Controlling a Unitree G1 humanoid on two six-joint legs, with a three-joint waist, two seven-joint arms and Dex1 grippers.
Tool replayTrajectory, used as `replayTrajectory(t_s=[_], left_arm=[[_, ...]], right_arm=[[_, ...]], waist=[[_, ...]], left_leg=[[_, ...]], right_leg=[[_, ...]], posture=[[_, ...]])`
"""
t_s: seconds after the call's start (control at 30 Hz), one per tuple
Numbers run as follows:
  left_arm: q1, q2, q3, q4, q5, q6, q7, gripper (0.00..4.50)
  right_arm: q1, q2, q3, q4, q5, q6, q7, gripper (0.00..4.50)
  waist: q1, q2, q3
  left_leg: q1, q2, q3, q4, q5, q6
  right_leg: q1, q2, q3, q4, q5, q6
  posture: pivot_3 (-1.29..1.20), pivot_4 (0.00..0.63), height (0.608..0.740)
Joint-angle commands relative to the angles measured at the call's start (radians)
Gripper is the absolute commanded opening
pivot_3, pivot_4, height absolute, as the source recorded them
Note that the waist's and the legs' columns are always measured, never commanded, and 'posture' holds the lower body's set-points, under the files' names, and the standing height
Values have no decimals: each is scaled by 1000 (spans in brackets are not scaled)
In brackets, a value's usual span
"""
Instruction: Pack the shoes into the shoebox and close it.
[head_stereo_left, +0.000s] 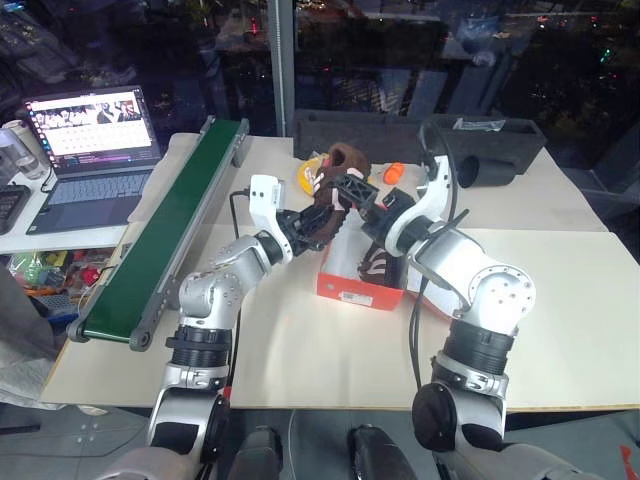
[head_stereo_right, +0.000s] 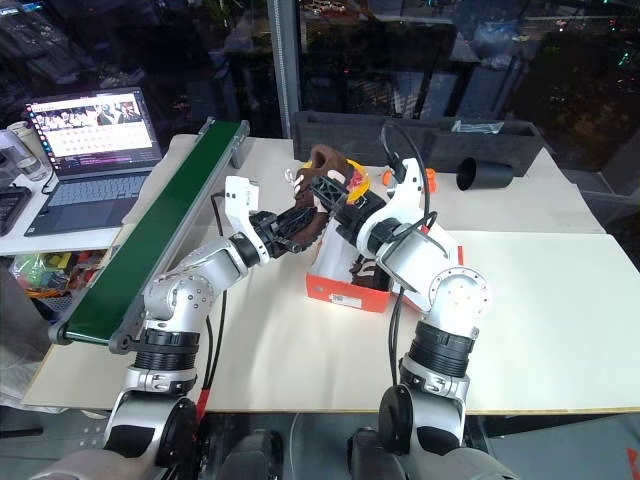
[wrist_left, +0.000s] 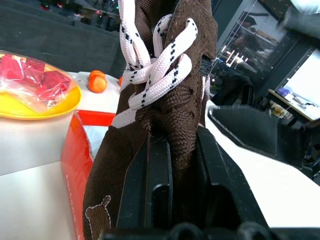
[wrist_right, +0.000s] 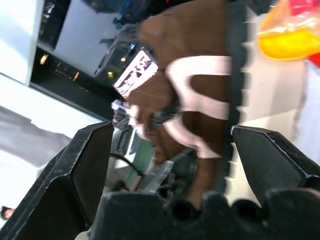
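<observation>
A laptop (head_stereo_left: 92, 150) glows at the far left of the workbench, beside a long green conveyor belt (head_stereo_left: 165, 235) that runs along the edge of the pale table (head_stereo_left: 330, 360). Next over, the robot's left gripper (head_stereo_left: 318, 226) is clamped tight on one dark brown shoe (head_stereo_left: 340, 172), holding it by its lower part so the laced upper rears above the near-left corner of the red-orange shoebox (head_stereo_left: 358, 285); the left wrist view shows the black fingers (wrist_left: 155, 175) pinching the brown fabric under the whitish laces (wrist_left: 155, 75). The box stands open on the table, and a second brown shoe (head_stereo_left: 378, 262) appears to lie inside it already. Just beyond the raised shoe, a yellow plate (wrist_left: 30, 95) of red wrapped sweets and a small orange ball (head_stereo_left: 394, 172) sit on the table. On the right, the right gripper (head_stereo_left: 368, 200) hovers over the box with its fingers spread wide, facing the raised shoe but grasping nothing. By the look of it, half the packing is done: one shoe remains to be lowered in, and the lid is yet to be shut
</observation>
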Motion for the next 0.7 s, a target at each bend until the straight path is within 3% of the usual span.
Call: replayTrajectory(t_s=[0.03,0.47,0.7], left_arm=[[-19,31,40,-31,4,-23,-2,273],[-7,2,-3,-91,-11,11,-15,273],[28,-11,-28,-194,-99,89,-72,273]], right_arm=[[3,-18,11,-12,24,-33,8,4500],[-17,-33,34,26,34,-58,18,4500],[-31,-35,33,123,-13,-120,51,4500]], waist=[[0,0,0],[3,0,0],[-3,1,0]], left_leg=[[0,0,0,0,0,0],[0,0,0,-1,0,0],[0,1,0,-2,0,0]], right_leg=[[0,0,0,0,0,0],[0,0,0,-1,0,0],[0,0,0,-2,0,0]], posture=[[0,150,681],[0,150,681],[0,150,681]])
